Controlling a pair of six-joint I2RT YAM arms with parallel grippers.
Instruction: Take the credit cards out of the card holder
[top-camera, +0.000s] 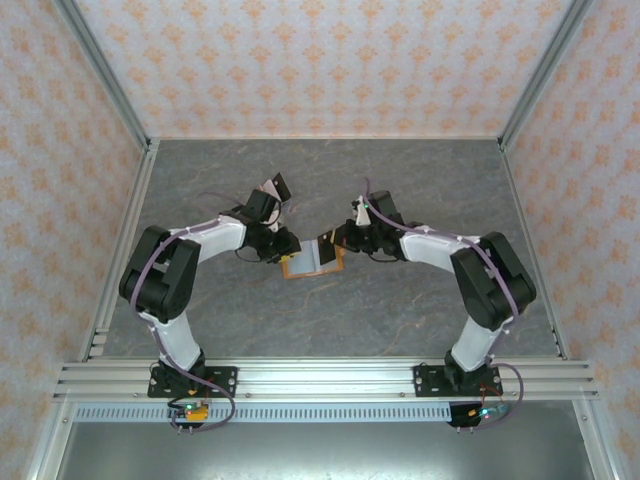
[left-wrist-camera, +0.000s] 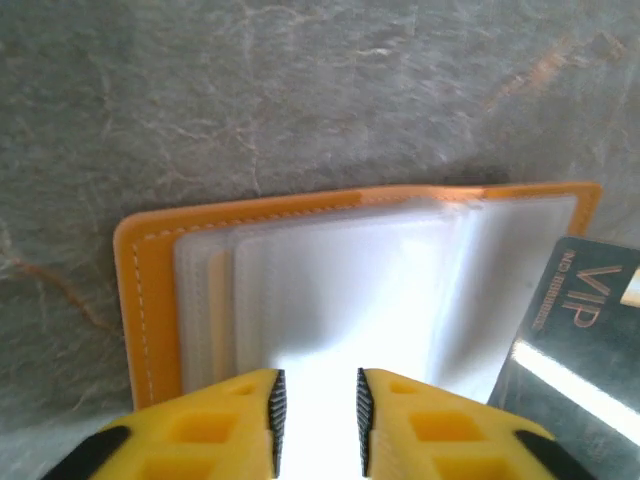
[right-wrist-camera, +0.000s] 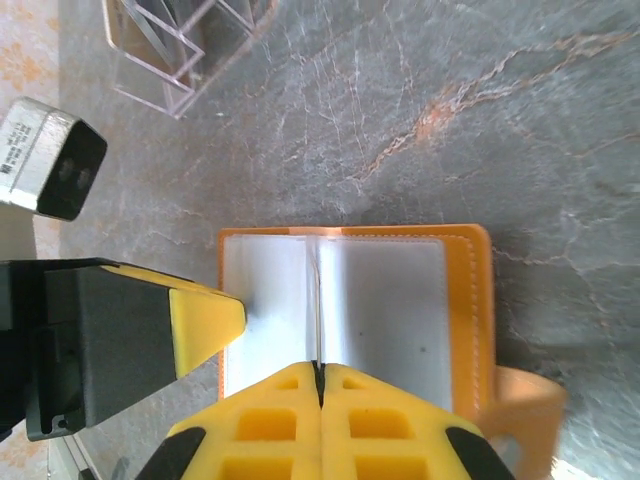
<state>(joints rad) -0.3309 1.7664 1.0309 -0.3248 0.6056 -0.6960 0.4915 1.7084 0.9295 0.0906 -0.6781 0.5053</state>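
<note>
— What are the fingers doing?

— The left gripper (left-wrist-camera: 318, 405) has its yellow jaws parted, a bright gap between the ribbed pads, and nothing is caught in that gap. It hangs just over the near edge of the clear sleeves. The right gripper (right-wrist-camera: 320, 372) is clenched, pads pressed flat together, tip above the holder's right side. A thin upright line runs up from it. That is a card pinched between the pads.

— And the card holder?

— The card holder (top-camera: 315, 262) lies open on the grey marbled table (top-camera: 400, 320), midway between the two grippers. Its orange stitched rim frames a stack of whitish sleeves.

— Any writing?

— Yes. A black card (left-wrist-camera: 580, 340) hangs tilted from the right gripper over the holder's right part in the left wrist view. It reads "VIP" in gold, with "NO." and a row of digits too small to read beside it. A bright glare stripe crosses it.

— Anything further out?

— A clear plastic stand (right-wrist-camera: 170, 50) sits well apart on the table.
</note>
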